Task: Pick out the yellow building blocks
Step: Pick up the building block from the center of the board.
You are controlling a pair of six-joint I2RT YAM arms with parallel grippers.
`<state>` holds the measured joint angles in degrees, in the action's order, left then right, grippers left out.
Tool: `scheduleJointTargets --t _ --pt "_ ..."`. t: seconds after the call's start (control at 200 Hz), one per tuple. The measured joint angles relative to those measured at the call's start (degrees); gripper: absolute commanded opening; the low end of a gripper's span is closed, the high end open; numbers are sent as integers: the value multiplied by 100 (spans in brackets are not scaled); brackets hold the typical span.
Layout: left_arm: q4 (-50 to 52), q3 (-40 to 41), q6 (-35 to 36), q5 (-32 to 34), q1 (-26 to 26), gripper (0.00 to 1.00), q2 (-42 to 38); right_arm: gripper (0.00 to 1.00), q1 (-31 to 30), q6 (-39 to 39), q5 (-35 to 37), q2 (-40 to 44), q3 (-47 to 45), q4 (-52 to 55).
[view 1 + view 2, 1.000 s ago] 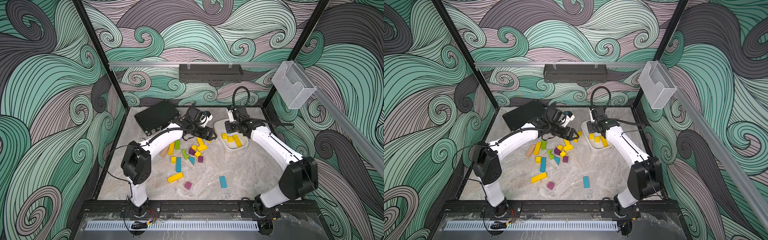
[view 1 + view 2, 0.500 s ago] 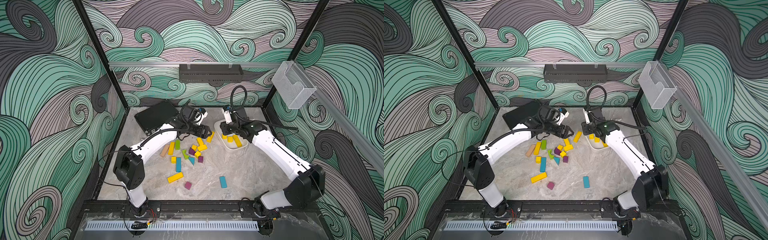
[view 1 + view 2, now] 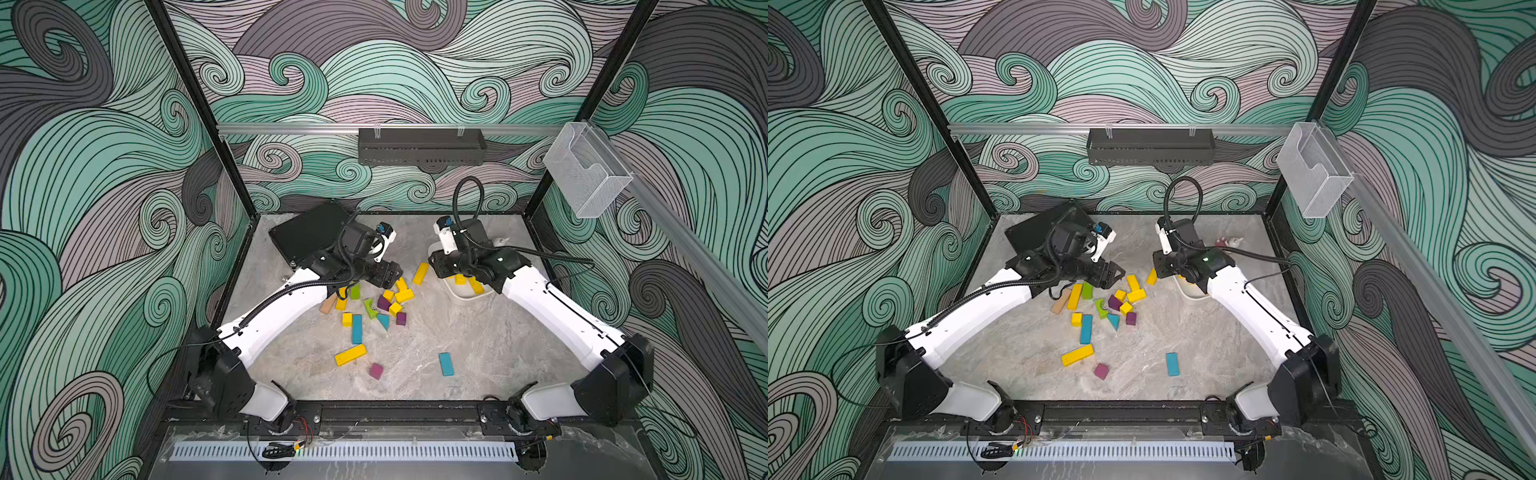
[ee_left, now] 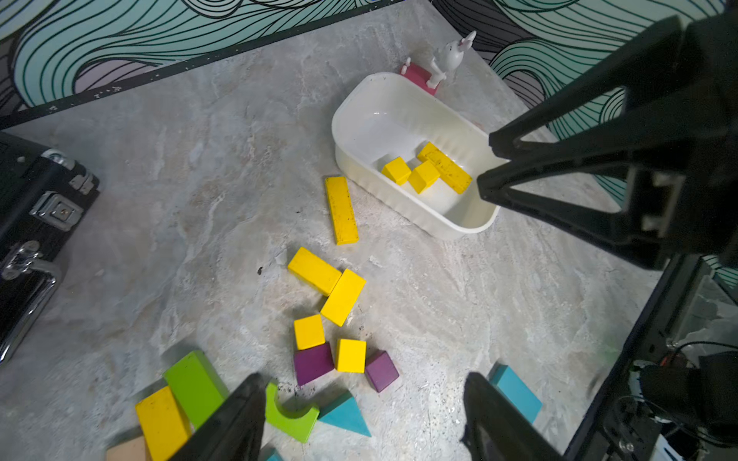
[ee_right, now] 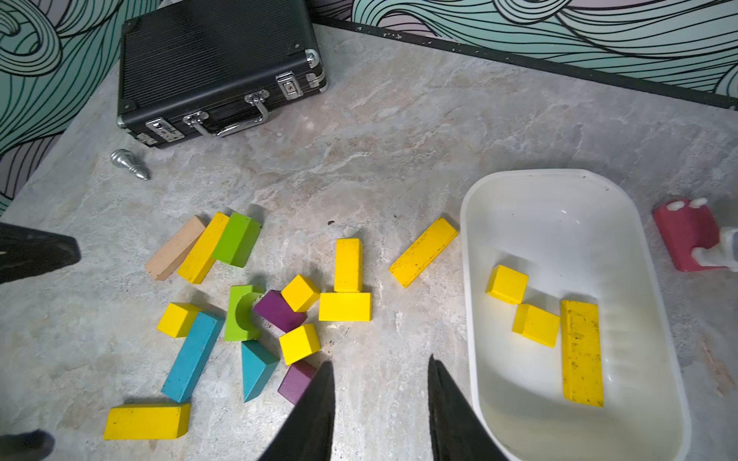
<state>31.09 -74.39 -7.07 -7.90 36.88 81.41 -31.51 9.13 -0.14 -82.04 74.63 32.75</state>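
Note:
Three yellow building blocks lie in the white tray (image 5: 559, 239): two cubes (image 5: 507, 284) and a long bar (image 5: 581, 351). Several more lie on the table: a long bar (image 5: 423, 251) just beside the tray, two short bars (image 5: 348, 265), cubes (image 5: 299, 343) among the mixed pile, and a bar (image 5: 145, 421) nearer the front. My left gripper (image 4: 363, 379) hangs open over the pile, holding nothing. My right gripper (image 5: 380, 361) is open and empty above bare table between pile and tray. In both top views the grippers (image 3: 392, 276) (image 3: 432, 266) face each other.
A black case (image 5: 215, 68) sits at the back left, with a silver pawn (image 5: 129, 163) in front of it. A red block with a white rabbit figure (image 5: 687, 235) stands behind the tray. Green (image 5: 237, 239), teal (image 5: 191, 357), purple (image 5: 277, 311) and tan (image 5: 175, 247) blocks mix with the yellow ones.
My left gripper has drawn back from the tray toward the pile, uncovering the long yellow bar. My right gripper has swung left from over the tray to its near edge.

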Motion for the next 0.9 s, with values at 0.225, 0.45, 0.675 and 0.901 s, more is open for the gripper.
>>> scheduleJointTargets --t 0.225,0.45,0.675,0.901 --pt "243 538 46 282 0 77 -732 39 -407 144 -92 -94 0 -55" --pt "317 1174 46 492 0 78 -1281 38 -855 249 -101 -271 -15 -87" --pt "422 1519 46 667 -2 78 -1327 38 -1198 345 -96 -448 -164 -129" --pt "413 1585 46 811 -2 78 -1325 38 -1329 358 -74 -761 -348 -175"
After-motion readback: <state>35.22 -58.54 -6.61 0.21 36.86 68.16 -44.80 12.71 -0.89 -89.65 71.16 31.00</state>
